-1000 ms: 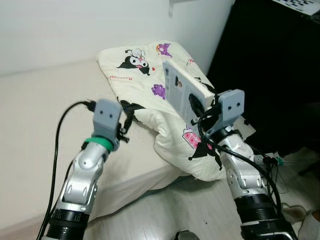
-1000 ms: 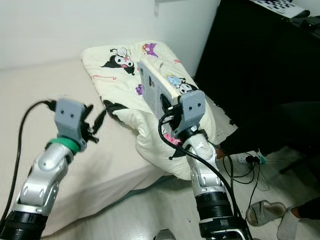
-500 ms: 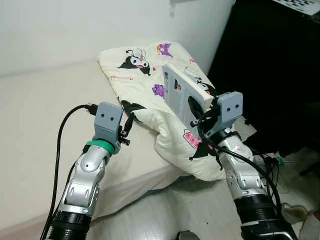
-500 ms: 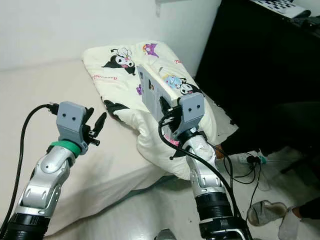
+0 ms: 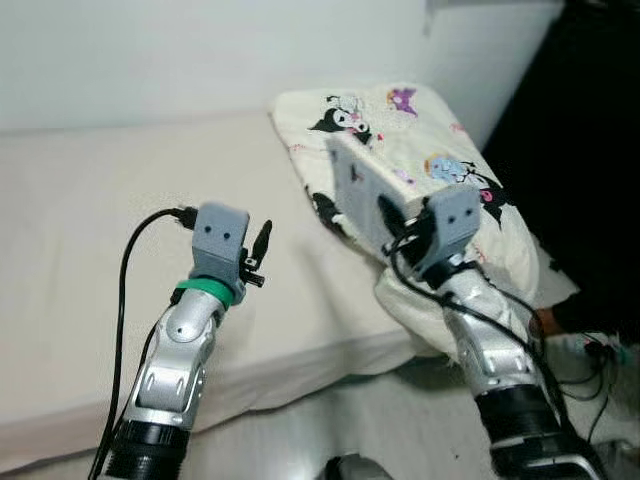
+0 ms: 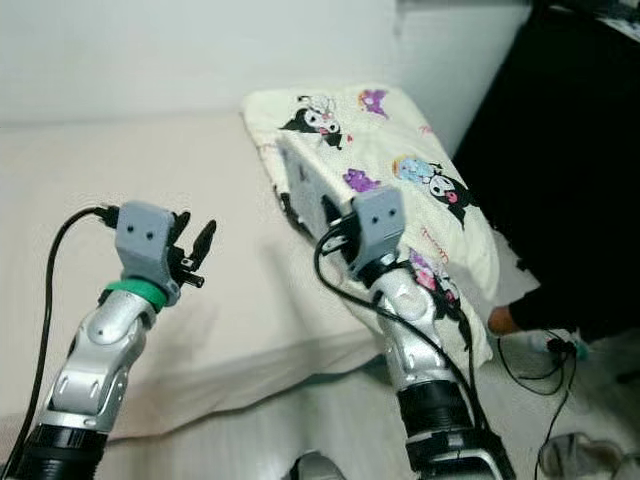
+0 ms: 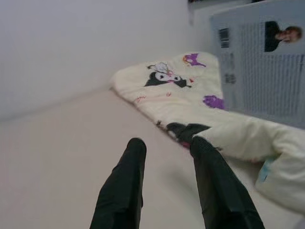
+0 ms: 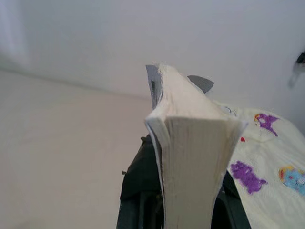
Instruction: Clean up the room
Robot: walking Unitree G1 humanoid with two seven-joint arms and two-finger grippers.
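Across the whole near-to-far stretch lies the bed, pale sheet bare on its left, and at its far right end sits the cartoon-print duvet, bunched up and spilling over the right edge toward the floor. Next down in size, the book is up in the air over the bed's right part, just in front of the duvet, held upright with its back cover facing left. It's the right gripper that has it, black fingers clamped on the lower end of the book, pages fanning slightly above the grip in the wrist view. Over on the left, the left gripper hovers above the bare sheet, fingers a little apart and holding nothing. As for the tidy-up: the book is in hand but not yet put anywhere, and the duvet looks unmade, so I'd call this early going, with most of the work still ahead
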